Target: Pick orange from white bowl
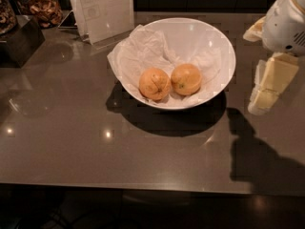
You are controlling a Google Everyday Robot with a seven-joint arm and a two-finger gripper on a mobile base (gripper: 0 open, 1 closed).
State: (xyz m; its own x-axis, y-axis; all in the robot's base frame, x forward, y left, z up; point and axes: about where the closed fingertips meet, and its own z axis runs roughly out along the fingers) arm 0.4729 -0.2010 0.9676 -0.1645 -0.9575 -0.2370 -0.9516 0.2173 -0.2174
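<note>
The white bowl [217, 42] stands on the dark countertop, lined with white paper. Two oranges lie in it side by side. The right one is the orange [186, 79]: smooth, with one tiny dark stem dot. The left one [154, 84] has dark creased lines on its skin. My gripper [261, 105] hangs at the right edge of the view, pointing down. It is to the right of the bowl, outside its rim and apart from it, and holds nothing.
A white printed sign [102, 11] stands behind the bowl at the back left. A dark box [19, 42] and jars of snacks [40, 6] are at the far left. The counter's front edge [143, 185] runs across the bottom.
</note>
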